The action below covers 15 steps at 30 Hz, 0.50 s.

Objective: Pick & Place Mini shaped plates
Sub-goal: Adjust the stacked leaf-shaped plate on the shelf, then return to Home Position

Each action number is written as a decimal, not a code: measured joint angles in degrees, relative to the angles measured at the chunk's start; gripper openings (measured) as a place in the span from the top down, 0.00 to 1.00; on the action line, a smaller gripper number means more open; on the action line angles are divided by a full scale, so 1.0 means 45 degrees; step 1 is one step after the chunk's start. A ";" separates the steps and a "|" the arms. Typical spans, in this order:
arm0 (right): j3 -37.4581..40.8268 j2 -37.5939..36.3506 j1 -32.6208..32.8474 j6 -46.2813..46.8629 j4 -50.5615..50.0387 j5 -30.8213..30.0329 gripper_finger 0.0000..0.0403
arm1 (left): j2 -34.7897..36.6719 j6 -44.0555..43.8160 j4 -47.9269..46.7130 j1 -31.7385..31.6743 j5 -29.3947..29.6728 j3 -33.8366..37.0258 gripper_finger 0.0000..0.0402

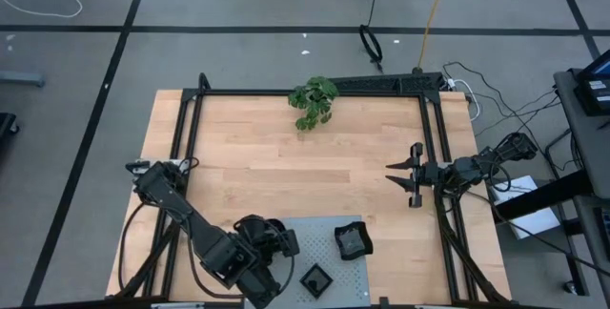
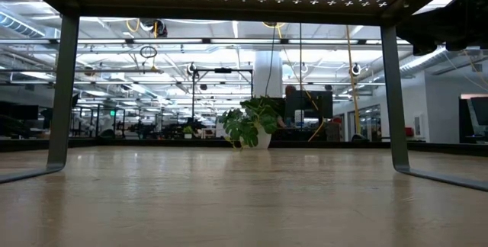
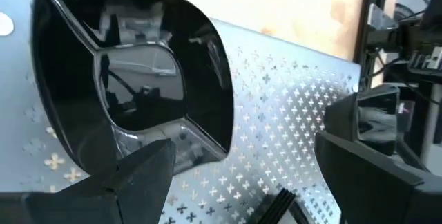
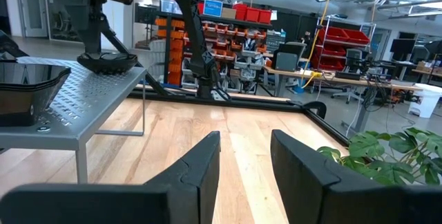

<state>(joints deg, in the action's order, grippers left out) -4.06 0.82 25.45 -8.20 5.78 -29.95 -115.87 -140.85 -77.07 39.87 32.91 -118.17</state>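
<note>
Plate [image 3: 138, 86] just ahead of open L gripper [image 3: 242, 175], untouched.

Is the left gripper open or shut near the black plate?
Open. In the left wrist view the left gripper shows a wide gap between its fingers, and the black plate lies ahead on the perforated panel, ungripped.

Even overhead lighting; soft shadows. Ceiling lights glare across the low view's top. Reflections streak the glossy black plate [image 3: 131, 79]; foreground fingers [image 3: 373, 162] blurred.
</note>
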 joint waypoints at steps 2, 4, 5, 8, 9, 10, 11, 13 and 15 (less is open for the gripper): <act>-0.0003 0.0000 0.0001 0.0003 0.0000 0.0001 0.71 | 0.0000 0.0038 -0.0145 -0.0121 -0.0009 0.0000 0.13; 0.0002 0.0000 -0.0004 0.0003 0.0000 0.0000 0.71 | 0.0024 -0.0056 -0.0412 -0.0266 -0.0014 0.0000 0.13; -0.0002 0.0000 0.0001 0.0003 0.0000 0.0000 0.71 | 0.0024 -0.0095 -0.0564 -0.0350 -0.0051 0.0000 0.13; -0.0003 0.0000 0.0001 -0.0002 0.0000 0.0005 0.71 | 0.0095 -0.0108 -0.0956 -0.0489 -0.0231 -0.0010 0.16; -0.0003 0.0000 -0.0004 0.0000 0.0000 0.0003 0.71 | 0.0156 -0.0108 -0.1064 -0.0546 -0.0341 -0.0017 0.18; 0.0001 0.0000 0.0001 0.0003 0.0000 0.0000 0.71 | 0.0261 -0.0102 -0.1153 -0.0612 -0.0461 -0.0029 0.20; -0.0001 0.0005 -0.0001 0.0001 0.0000 0.0001 0.71 | 0.0358 -0.0073 -0.1277 -0.0655 -0.0554 -0.0034 0.23; 0.0002 0.0000 -0.0001 0.0003 0.0000 0.0000 0.71 | 0.0529 0.0193 -0.1613 -0.0795 -0.0646 -0.0044 0.31; 0.0002 0.0005 -0.0003 -0.0001 0.0000 0.0000 0.71 | 0.0661 0.0673 -0.1942 -0.0956 -0.0642 -0.0044 0.39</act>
<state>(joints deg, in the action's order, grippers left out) -4.05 0.84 25.43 -8.20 5.78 -29.95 -112.90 -137.82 -85.81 35.57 30.02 -118.37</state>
